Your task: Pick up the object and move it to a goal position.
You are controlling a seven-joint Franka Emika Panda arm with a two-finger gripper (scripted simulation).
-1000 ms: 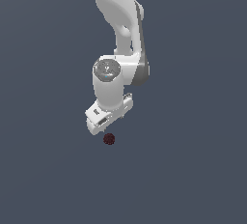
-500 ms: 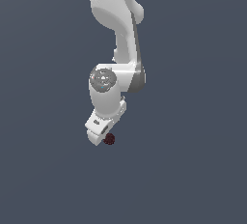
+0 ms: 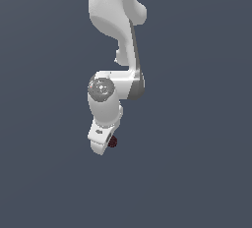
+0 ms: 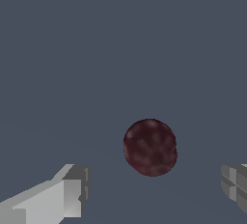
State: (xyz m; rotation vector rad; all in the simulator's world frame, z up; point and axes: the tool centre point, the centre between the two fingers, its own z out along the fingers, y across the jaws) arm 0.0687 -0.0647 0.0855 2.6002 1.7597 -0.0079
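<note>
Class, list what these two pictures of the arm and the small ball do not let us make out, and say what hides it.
1. Exterior view: the ball is half hidden behind the pincer; its fingertips cannot be seen.
2. Wrist view: both fingers are cut off by the picture's edges.
3. Either view: no goal marker shows.
4. Contact between ball and floor: unclear.

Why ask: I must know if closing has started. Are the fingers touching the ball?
Apart. The wrist view shows grey floor between the ball and each finger of the open gripper.
</note>
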